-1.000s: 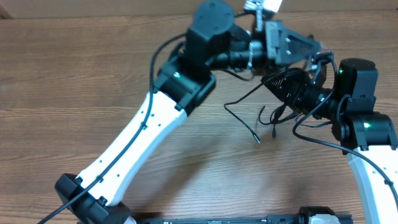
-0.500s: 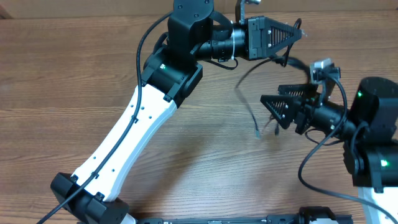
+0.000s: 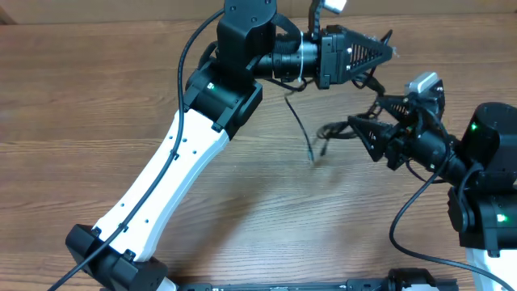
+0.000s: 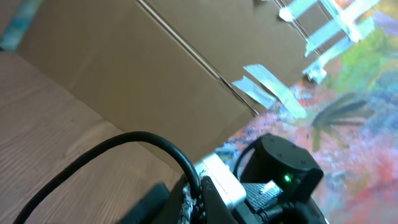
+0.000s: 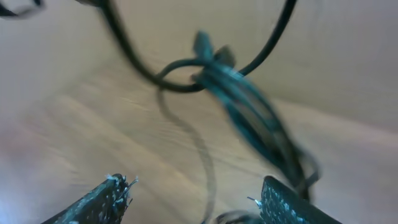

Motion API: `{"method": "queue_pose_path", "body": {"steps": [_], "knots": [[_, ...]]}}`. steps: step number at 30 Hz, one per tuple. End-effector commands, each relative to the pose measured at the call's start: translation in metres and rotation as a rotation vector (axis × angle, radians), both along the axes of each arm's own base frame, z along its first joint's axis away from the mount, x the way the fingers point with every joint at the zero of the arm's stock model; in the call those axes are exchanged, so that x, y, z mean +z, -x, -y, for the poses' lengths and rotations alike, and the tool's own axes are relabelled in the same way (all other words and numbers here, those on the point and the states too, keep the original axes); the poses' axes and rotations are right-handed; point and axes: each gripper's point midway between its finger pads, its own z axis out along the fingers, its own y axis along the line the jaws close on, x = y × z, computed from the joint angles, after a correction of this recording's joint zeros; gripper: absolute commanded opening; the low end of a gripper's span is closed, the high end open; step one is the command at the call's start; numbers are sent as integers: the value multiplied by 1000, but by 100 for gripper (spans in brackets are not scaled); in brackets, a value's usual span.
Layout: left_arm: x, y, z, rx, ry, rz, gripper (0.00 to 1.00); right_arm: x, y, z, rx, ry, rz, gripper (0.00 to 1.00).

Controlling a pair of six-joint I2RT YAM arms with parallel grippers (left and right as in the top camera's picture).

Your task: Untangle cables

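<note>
Change: Right gripper (image 3: 363, 109) has lifted toward the left gripper (image 3: 390, 53) since half a second ago. The loose strand has swung left. The left gripper has scarcely shifted.
Step in hand: judged to be drawing the cables (image 3: 301, 129) apart between the two arms, with the right arm seeking a hold.
Right gripper: fingers (image 5: 106, 196) are spread, with nothing between them. The knot hangs just beyond the tips in the wrist view.
Method: close on one strand only, just below the knot. Pull away from the left arm slowly so the loop opens rather than tightens. Motion blur suggests the bundle is swinging, so let it settle first.
Cables, position: held in the air between the grippers, above the table (image 3: 97, 97). One strand drops to a plug end near the wood.
Cables, appearance: thin, black and limp. Several strands cross at a tight loop, but the wrist view is too blurred to count them.
Left gripper: farthest, seen side-on from overhead. Whether it pinches the bundle cannot be told. Its own camera faces a cardboard wall and shows the closed fingertips at the bottom edge.
</note>
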Motion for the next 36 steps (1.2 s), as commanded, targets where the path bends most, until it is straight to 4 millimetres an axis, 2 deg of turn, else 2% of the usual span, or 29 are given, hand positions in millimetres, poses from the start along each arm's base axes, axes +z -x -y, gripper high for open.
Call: {"method": "queue_pose_path", "body": {"steps": [1,3,9,15,16,17,18,19,21,25,26,29,30,31,36], "knots": [[18,21,-8,-76,24,87,4,0,-18,29,-127,220,132,66],[17,27,-9,-110,22,88,4,2,-22,35,-150,264,166,67],[16,47,-7,-216,18,92,4,19,-30,34,-130,335,297,70],[15,52,-8,-241,17,93,4,17,-32,32,-116,337,295,69],[15,52,-7,-243,17,93,4,14,-30,26,-69,335,297,63],[16,53,-7,-245,18,93,4,12,-26,18,-19,315,293,52],[17,55,-6,-249,21,99,4,9,-21,8,50,281,281,18],[17,55,-6,-250,21,100,4,6,-18,3,80,265,268,7],[17,54,-5,-242,22,102,4,-2,-11,-4,123,208,198,4],[16,45,-12,-214,33,249,5,-5,-8,-5,44,21,11,4],[14,42,-14,-203,32,282,12,-4,-9,-4,15,-36,-36,4],[12,33,-20,-178,26,339,53,-5,-12,3,-96,-238,-217,4],[10,30,-22,-169,21,342,100,-7,-12,6,-132,-295,-276,4],[8,26,-23,-153,13,347,100,-12,-11,9,-180,-365,-359,4],[-3,21,-25,-138,-22,322,100,-25,-6,15,-252,-444,-497,4]]}}
